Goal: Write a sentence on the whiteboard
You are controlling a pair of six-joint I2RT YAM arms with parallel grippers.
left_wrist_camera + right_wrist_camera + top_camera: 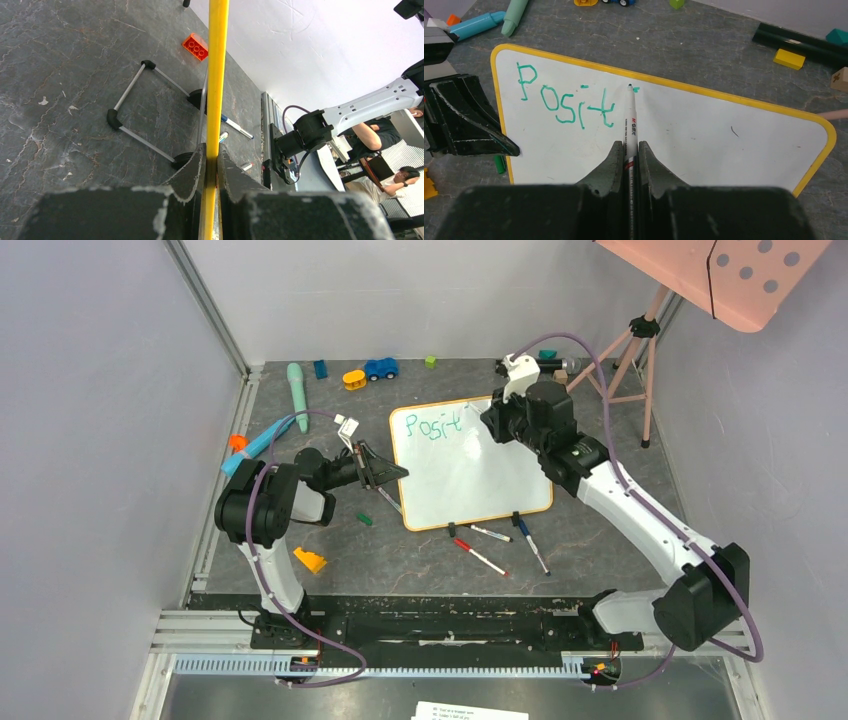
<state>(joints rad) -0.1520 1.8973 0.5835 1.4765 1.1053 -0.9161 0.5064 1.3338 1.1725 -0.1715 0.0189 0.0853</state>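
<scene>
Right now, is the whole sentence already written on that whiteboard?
No, only the teal letters "Posit" stand on the whiteboard, with the marker tip just past them.

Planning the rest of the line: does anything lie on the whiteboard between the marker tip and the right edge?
Nothing visible does. Right of the written letters the whiteboard is bare to its frame, save one faint dark mark. The left gripper clamps the opposite edge, clear of the marker.

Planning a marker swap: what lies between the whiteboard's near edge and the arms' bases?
A red marker, a black marker and a blue marker, shown in the top view.
</scene>
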